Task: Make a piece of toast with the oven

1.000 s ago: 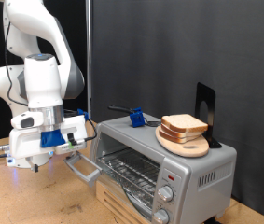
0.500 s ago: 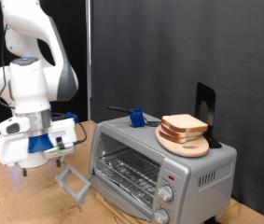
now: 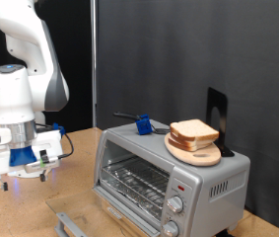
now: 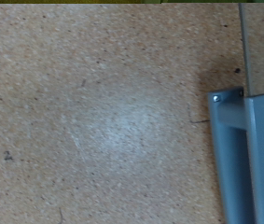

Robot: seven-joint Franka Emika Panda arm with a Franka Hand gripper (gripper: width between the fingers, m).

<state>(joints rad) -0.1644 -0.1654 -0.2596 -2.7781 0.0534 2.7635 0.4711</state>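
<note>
The silver-grey oven (image 3: 171, 173) stands with its glass door (image 3: 75, 219) dropped fully open and wire rack exposed, while the pale, brown-crusted toast (image 3: 194, 131) lies flat on top of it.

We see a black curtain (image 3: 169, 49) hanging behind the light chipboard bench (image 3: 21, 202), with a metal pole beside the curtain.
</note>
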